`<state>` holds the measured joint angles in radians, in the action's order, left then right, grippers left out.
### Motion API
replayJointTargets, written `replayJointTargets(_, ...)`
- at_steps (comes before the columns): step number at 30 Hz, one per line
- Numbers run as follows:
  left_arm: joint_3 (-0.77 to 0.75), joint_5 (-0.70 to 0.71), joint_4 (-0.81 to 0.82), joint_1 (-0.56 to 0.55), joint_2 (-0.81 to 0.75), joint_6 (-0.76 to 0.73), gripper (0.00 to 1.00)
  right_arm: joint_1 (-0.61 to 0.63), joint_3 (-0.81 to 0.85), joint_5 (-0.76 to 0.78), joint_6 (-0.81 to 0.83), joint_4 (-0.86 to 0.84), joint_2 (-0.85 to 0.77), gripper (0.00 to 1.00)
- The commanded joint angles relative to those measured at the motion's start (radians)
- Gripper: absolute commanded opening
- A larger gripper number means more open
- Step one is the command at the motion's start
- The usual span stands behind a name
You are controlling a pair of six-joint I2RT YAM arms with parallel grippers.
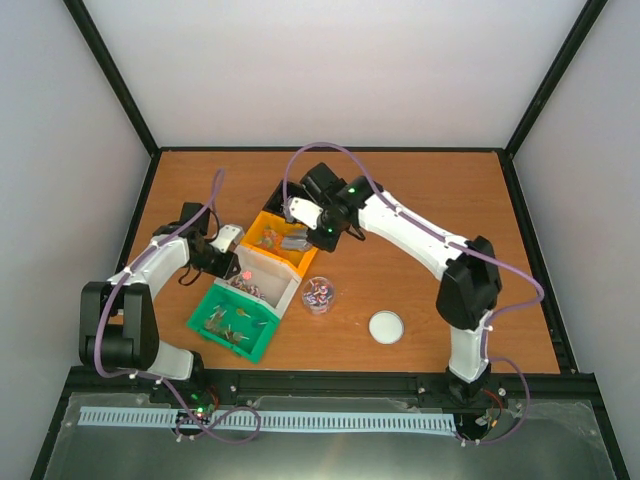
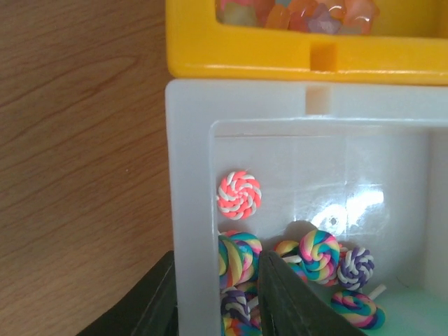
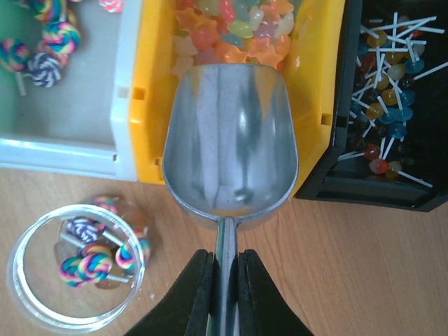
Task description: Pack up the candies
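Right pincer [image 3: 225, 264] clamped on metal scoop [image 3: 229, 140] handle, scoop empty over yellow bin [image 3: 318, 105] of candies [image 3: 231, 28] at frame top, clear jar [image 3: 15, 294] lower left, left pincer [image 2: 217, 280] partly open astride white bin [image 2: 189, 210] wall, gripping nothing

Shiny metal scoop [image 3: 227, 140], glossy plastic yellow bin [image 3: 150, 105], glossy candies [image 3: 231, 28], wood-grain table [image 3: 350, 266].

Overhead view far, whole table [image 1: 430, 200]; wrist views close, sharing yellow bin [image 2: 245, 49].

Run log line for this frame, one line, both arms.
left gripper: open, astride white bin wall | right gripper: shut on scoop handle | scoop: empty, over yellow bin | jar: few swirl lollipops inside
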<state>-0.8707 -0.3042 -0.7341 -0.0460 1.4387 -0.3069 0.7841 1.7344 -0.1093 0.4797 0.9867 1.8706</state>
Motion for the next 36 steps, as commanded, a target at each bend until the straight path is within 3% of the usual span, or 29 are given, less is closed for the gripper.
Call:
replayJointTargets(1,-0.033,-0.039,0.049,0.0,0.013,0.029,0.32,0.001,0.119,0.053,-0.067,0.126,0.095,0.03)
replayJointTargets(11,-0.005,-0.097,0.11,-0.003,0.024,0.039,0.17,0.001,0.232,0.14,-0.003,0.213,0.236,0.03)
replayJointTargets(20,-0.001,-0.115,0.142,-0.003,0.039,0.045,0.02,0.001,0.476,0.057,0.021,0.333,0.469,0.03)
replayJointTargets(24,0.005,-0.129,0.15,-0.007,0.055,0.045,0.01,0.001,0.495,0.002,0.02,0.307,0.513,0.03)
replayJointTargets(30,0.009,-0.136,0.161,-0.035,0.076,0.05,0.01,-0.013,0.325,-0.14,0.019,0.081,0.458,0.03)
replayJointTargets(36,0.003,-0.129,0.153,-0.034,0.085,0.059,0.01,-0.053,-0.039,-0.34,0.006,-0.352,0.252,0.03)
